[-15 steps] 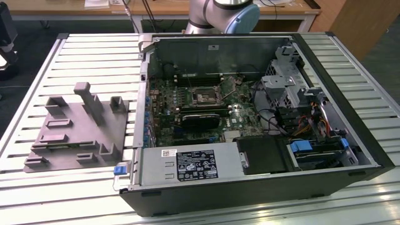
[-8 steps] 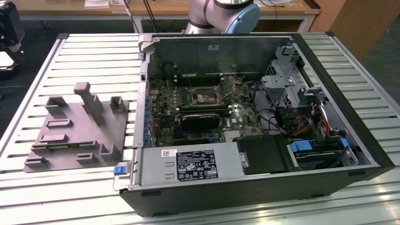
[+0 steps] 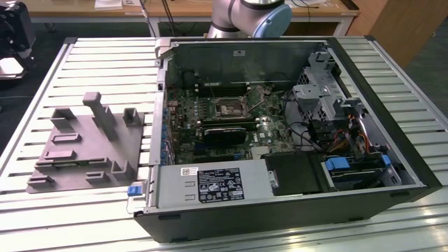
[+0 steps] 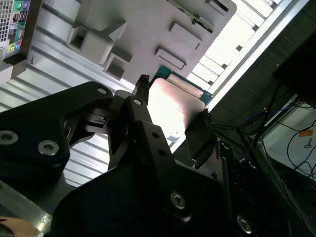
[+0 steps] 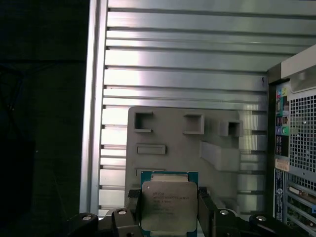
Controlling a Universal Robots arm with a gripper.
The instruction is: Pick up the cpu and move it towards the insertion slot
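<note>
In both wrist views the cpu (image 5: 168, 205), a flat square chip with a silver-grey top and a green rim, sits between my gripper's (image 5: 169, 210) two black fingers (image 5: 132, 203), one on each side of it. The gripper (image 4: 173, 111) is shut on the cpu (image 4: 173, 98) and holds it above the grey fixture plate (image 5: 182, 143). In the exterior view the insertion slot (image 3: 230, 108), a dark square socket with a metal frame, lies on the green board inside the open computer case (image 3: 413, 163).
The grey fixture plate (image 3: 84, 152) with raised blocks lies on the slatted metal table (image 3: 105, 58), on the exterior view's left of the case. The case's rear panel (image 5: 296, 148) shows beside the plate. The arm's base (image 3: 252, 16) stands behind the case.
</note>
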